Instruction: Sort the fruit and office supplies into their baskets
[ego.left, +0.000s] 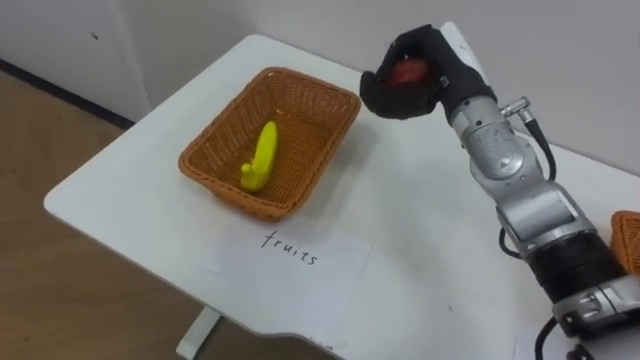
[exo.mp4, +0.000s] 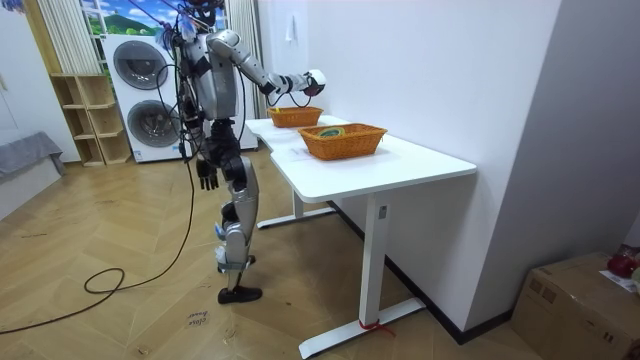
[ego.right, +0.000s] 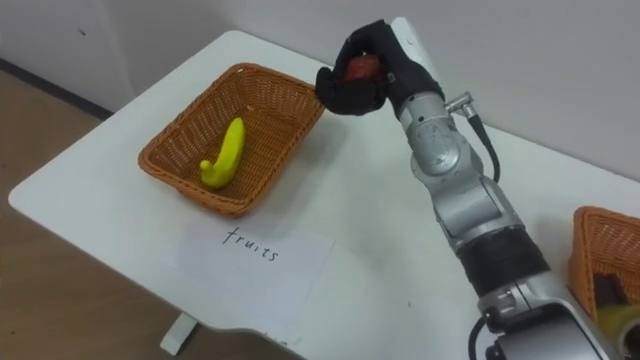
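My right robot hand curled round a red apple, raised over the desk just beside the fruit basket, a banana lying inside, paper label in front, my left robot hand hanging slack at my side.

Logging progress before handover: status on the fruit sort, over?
Right hand shut on red fruit, raised by the fruits basket's far corner. Left hand down at robot's side. Banana in basket. Nothing in the way.
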